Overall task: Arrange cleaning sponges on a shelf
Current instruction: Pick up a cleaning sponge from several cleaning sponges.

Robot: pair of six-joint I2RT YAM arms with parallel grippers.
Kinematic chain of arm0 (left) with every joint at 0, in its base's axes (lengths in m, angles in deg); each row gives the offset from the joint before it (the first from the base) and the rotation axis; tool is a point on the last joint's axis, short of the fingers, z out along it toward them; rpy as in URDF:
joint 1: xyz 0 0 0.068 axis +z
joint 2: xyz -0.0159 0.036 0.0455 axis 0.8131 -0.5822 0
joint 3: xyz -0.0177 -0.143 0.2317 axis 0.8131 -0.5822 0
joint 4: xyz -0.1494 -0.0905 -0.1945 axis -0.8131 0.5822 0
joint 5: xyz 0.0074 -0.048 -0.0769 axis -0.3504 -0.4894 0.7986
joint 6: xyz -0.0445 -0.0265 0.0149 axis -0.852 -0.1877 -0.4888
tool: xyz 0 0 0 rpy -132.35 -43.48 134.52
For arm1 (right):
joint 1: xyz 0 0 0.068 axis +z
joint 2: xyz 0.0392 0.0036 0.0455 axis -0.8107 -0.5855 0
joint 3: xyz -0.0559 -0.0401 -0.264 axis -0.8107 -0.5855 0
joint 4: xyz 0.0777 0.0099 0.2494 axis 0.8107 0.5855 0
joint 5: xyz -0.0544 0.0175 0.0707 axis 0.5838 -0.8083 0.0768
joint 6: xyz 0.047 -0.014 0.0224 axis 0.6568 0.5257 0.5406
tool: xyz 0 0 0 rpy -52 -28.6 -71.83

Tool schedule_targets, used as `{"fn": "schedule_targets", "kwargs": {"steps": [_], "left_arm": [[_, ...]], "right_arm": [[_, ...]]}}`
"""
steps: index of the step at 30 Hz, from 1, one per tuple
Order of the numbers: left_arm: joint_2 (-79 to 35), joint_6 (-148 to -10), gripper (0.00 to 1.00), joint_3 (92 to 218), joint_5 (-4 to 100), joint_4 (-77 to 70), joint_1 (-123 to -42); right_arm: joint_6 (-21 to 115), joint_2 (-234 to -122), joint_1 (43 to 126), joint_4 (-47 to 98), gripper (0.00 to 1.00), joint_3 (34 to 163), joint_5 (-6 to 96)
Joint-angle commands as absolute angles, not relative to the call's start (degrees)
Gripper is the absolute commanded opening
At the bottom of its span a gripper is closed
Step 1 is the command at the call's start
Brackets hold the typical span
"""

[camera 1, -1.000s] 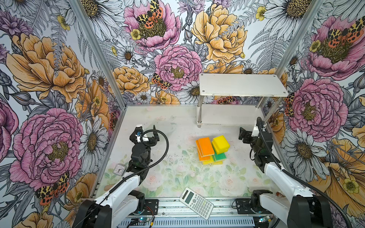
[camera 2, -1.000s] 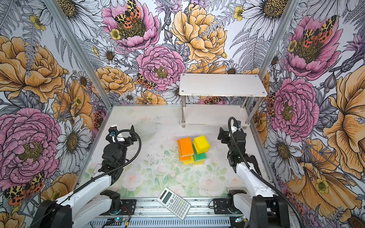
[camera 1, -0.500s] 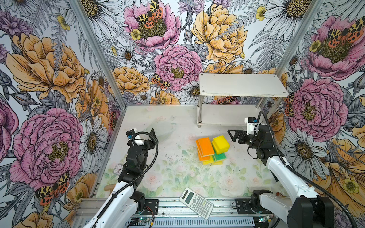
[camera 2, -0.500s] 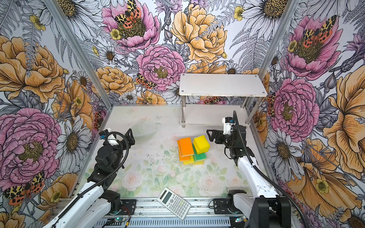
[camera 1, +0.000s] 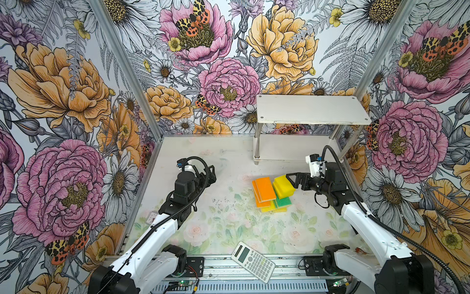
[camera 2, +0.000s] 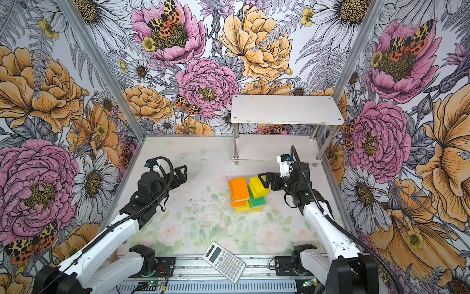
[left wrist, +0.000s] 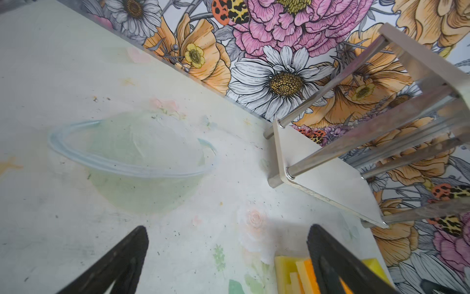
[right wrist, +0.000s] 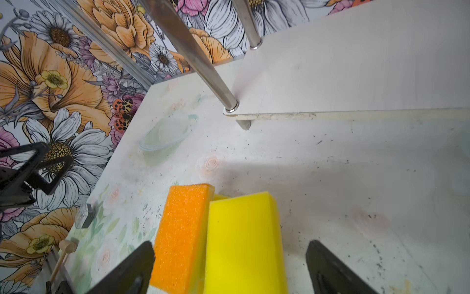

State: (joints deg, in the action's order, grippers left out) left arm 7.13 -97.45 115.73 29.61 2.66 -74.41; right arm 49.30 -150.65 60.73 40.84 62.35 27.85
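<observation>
Right gripper hovers jaws apart at the top yellow sponge, likely lined up to straddle it; shelf bare; left gripper waits, jaws apart.

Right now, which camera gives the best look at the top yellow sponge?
The right wrist view: the yellow sponge lies large below the open right claw. Both top views show it small, its edge hidden by that claw. The left wrist view catches only slivers of the pile.
</observation>
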Motion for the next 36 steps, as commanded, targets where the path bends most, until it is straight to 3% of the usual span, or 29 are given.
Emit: {"fn": "schedule_targets", "kwargs": {"steps": [1,36], "left_arm": [[5.97,-102.01,0.99,117.61,33.14,6.22,-75.81],[-7.02,-102.44,0.99,127.22,41.66,14.52,-76.46]], "right_arm": [[47.38,-151.48,62.37,43.21,0.94,64.29,31.37],[42.56,-159.76,73.96,47.32,0.91,66.58,47.51]]}}
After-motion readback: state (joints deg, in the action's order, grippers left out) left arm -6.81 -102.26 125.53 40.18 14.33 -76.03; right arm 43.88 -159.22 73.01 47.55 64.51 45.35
